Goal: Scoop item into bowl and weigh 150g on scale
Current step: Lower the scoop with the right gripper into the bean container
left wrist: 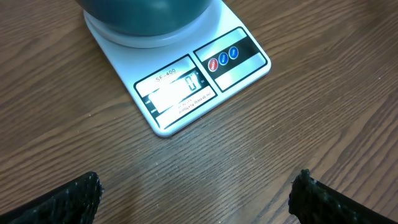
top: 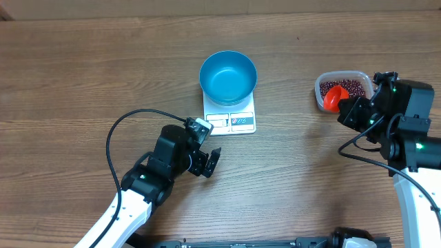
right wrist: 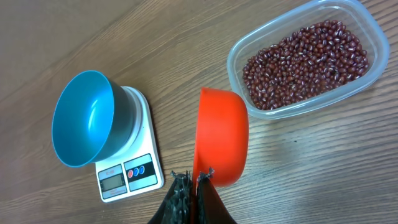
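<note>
The blue bowl (top: 228, 76) sits empty on the white scale (top: 230, 120), whose display (left wrist: 176, 89) faces my left gripper (top: 204, 160). That gripper hovers open over bare wood just in front of the scale, its fingertips (left wrist: 78, 194) far apart. The item, dark red-brown beans (right wrist: 303, 63), fills a clear tub (top: 342, 89) at the right. My right gripper (right wrist: 193, 178) is shut on the rim of a red scoop (right wrist: 219, 135), held on edge just left of the tub. The scoop (top: 334, 96) looks empty of beans.
A black cable (top: 131, 124) loops over the table left of the left arm. Wood tabletop (top: 83, 76) stretches left of the scale and between scale and tub.
</note>
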Controlling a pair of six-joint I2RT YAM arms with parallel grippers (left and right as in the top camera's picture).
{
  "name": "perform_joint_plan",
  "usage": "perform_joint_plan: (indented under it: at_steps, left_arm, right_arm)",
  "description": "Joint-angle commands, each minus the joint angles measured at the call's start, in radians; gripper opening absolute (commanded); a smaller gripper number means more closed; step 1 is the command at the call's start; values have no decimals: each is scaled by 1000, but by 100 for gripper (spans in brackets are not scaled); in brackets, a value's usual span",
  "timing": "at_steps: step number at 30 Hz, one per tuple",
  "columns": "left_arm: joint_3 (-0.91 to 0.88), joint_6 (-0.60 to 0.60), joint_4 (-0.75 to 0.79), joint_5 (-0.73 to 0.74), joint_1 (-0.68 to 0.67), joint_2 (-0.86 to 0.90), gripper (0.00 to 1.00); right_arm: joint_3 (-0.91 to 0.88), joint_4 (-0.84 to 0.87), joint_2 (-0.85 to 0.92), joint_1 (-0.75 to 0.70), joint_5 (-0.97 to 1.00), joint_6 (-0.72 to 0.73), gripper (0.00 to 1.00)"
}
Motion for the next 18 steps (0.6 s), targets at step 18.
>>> perform_joint_plan:
  at_steps: [18]
  left_arm:
    - [-4,-10,5,18,5,8,100]
  right_arm:
    - [436,-331,183,-10,112,-124,4]
